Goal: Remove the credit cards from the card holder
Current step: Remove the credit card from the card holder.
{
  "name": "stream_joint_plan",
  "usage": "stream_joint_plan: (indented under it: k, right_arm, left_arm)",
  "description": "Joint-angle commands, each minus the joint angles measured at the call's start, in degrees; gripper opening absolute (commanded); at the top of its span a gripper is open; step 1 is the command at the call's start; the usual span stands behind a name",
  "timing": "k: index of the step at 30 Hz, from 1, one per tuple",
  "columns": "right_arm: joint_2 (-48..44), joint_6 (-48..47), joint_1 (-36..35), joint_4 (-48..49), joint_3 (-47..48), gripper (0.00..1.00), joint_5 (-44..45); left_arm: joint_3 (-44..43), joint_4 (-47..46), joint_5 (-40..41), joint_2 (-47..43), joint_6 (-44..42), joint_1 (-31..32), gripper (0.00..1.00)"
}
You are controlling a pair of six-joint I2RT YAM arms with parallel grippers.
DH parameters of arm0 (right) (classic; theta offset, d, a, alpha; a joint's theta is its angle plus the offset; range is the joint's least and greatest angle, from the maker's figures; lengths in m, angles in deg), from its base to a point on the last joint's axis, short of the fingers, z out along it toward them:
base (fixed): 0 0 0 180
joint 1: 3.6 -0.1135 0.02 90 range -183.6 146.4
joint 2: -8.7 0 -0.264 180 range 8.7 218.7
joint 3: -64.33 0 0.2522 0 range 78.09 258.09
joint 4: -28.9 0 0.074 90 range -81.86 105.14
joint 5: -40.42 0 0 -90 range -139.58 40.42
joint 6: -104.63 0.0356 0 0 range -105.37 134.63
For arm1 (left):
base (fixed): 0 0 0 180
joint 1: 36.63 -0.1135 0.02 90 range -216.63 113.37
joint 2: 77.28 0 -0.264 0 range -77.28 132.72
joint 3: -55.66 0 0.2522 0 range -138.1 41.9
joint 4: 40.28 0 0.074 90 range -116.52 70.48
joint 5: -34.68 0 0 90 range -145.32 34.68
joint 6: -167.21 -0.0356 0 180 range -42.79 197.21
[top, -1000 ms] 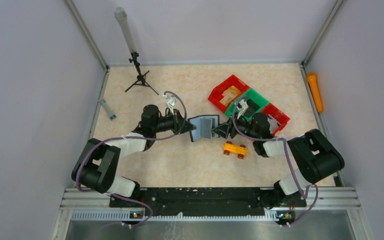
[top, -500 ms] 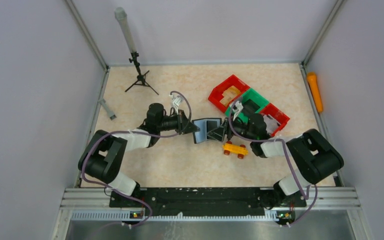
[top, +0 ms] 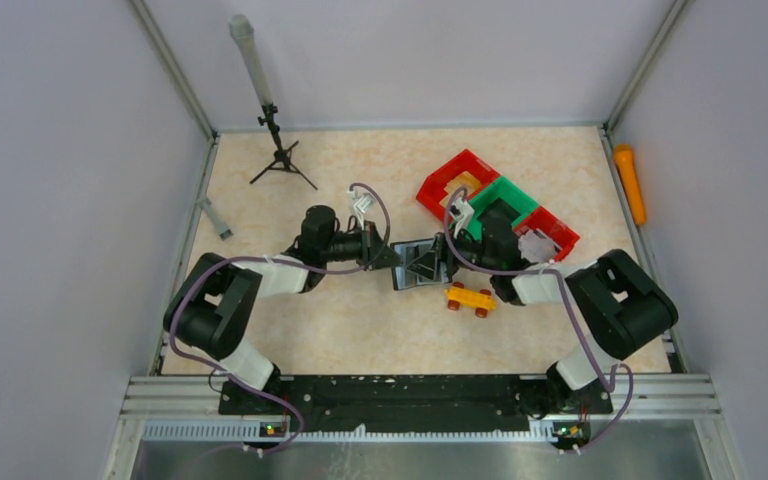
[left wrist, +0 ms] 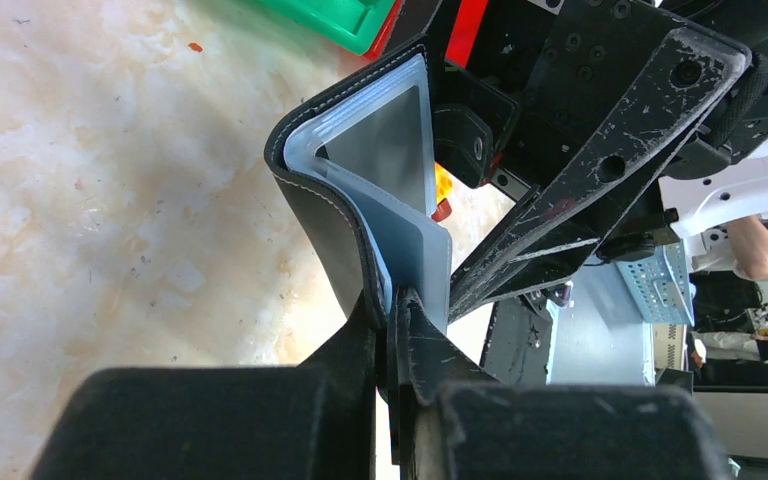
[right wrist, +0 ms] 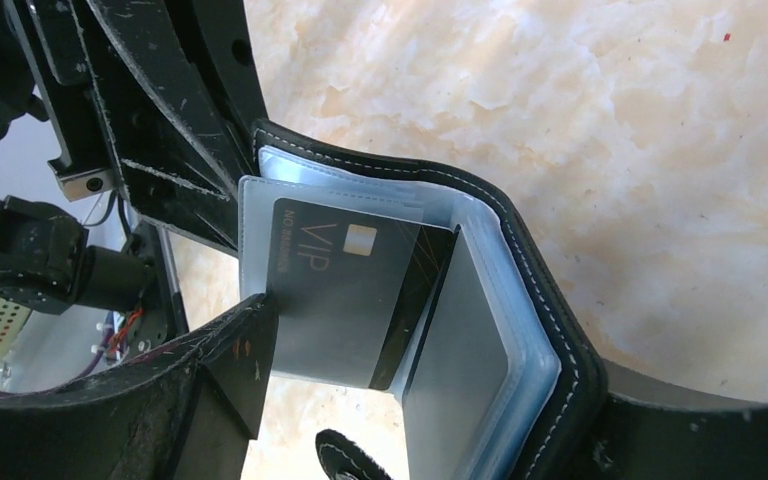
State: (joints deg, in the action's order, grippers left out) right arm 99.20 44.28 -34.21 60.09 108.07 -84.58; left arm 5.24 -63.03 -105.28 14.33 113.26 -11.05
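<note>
One black VIP card (right wrist: pixel 345 290) shows in the card holder (left wrist: pixel 325 215), which my left gripper (left wrist: pixel 392 330) pinches by one edge over the middle of the table (right wrist: pixel 610 120), so I judge my right gripper (top: pixel 447 258), jaws wide, must next close on this card and pull.

This was a robotics lab test cell, not a lived-in room. A marble-patterned bench (top: pixel 360 330) was boxed in on three sides by plain pale panels (top: pixel 60 200) set in aluminium framing. The cabled left arm (top: pixel 205 320) and right arm (top: pixel 625 310) were bolted to a metal rail (top: pixel 170 395) along the bench's near edge. Toward the bench's far left corner stood a small black tripod (top: pixel 280 160). Toward its far right sat a red bin (top: pixel 438 185) and a green bin (top: pixel 518 197), both plastic.
</note>
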Motion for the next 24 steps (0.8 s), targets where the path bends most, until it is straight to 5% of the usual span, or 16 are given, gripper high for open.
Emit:
stream_joint_plan:
  k: [1,8,17,24]
  right_arm:
    - [0.7,-2.5,-1.3,-2.0,2.8,0.72,1.6]
    - [0.5,-3.0,-1.2,-3.8,3.2,0.49,3.3]
    - [0.5,-3.0,-1.3,-4.5,3.5,0.41,3.5]
    - [0.7,-2.8,-1.2,-4.9,3.7,0.18,3.6]
  left_arm:
    - [-2.2,-4.3,-2.8,-0.2,0.5,0.9,0.0]
    - [-1.3,-3.4,-0.5,-2.1,-0.1,0.5,0.03]
    - [0.1,-5.2,0.1,-2.6,-0.2,0.5,0.51]
    - [-1.2,-1.7,1.0,-0.8,-1.7,0.5,0.62]
